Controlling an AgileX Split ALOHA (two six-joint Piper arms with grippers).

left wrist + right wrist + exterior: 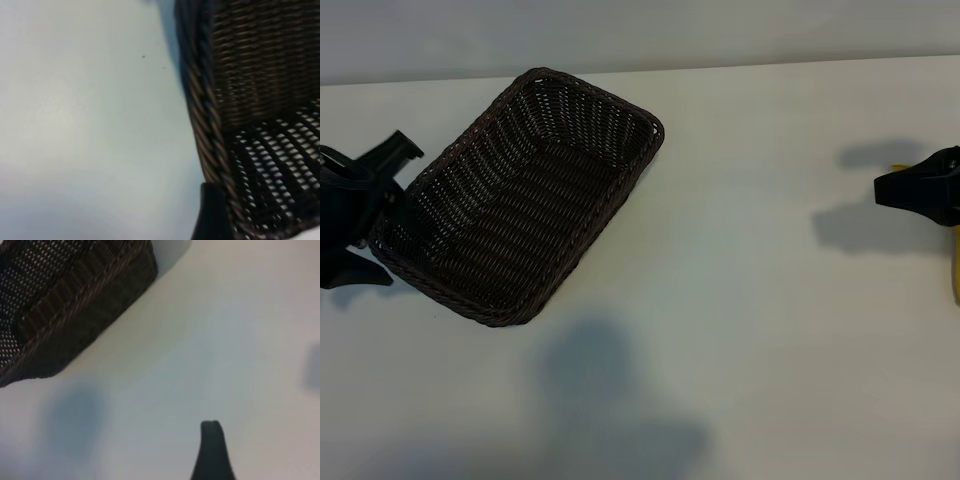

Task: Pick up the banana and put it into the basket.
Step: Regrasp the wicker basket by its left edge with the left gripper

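A plain white counter (750, 330) fills nearly the whole exterior view, matte and unmarked apart from soft grey shadows: a broad blurred one low in the middle and two smaller ones toward the right edge. Along the top runs a straight seam where the counter meets a pale grey wall (640, 30). The basket (520, 200), dark brown wicker with a braided rim and sloping sides, sits on the counter in the upper left part of that view, turned at an angle so one corner points toward the wall; its woven floor is bare. The left claw (360, 215) is at the left edge, right against the basket's near-left corner, its black fingers spread apart above and below that corner and holding nothing. The left wrist view shows the basket's braided rim (205, 125) running close by, with bare counter beside it and one dark fingertip (212, 215) next to the rim. The right claw (920, 190) is at the far right edge, well apart from the basket, over open counter; its fingers stand apart and grip nothing. The right wrist view shows one black fingertip (212, 450) over bare counter and the basket's outer wall (75, 315) farther off. The banana (955, 268) shows only as yellow slivers at the right edge, partly hidden behind the right claw, lying outside the basket.
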